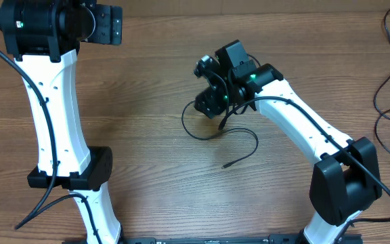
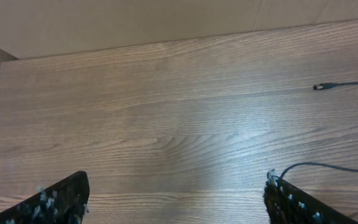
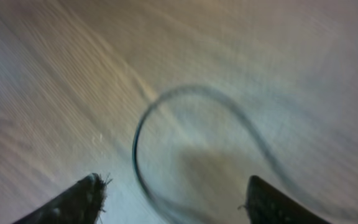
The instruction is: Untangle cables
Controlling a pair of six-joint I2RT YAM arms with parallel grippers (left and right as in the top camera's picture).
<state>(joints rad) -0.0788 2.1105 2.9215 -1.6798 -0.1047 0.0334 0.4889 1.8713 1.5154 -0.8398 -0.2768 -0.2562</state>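
While both jaws hang wide, the right over a looped cable (image 1: 256,142), grabbing its middle seems next.

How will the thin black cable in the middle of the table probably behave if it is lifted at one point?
Probably floppy: the cable lies in loose curves, so it should sag on both sides of a grip. It looks very thin, so it is likely light and easy to drag. Its small plug end may swing.

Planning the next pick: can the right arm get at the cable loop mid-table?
Probably yes: its open tool hangs right above the cable loop, nothing between them.
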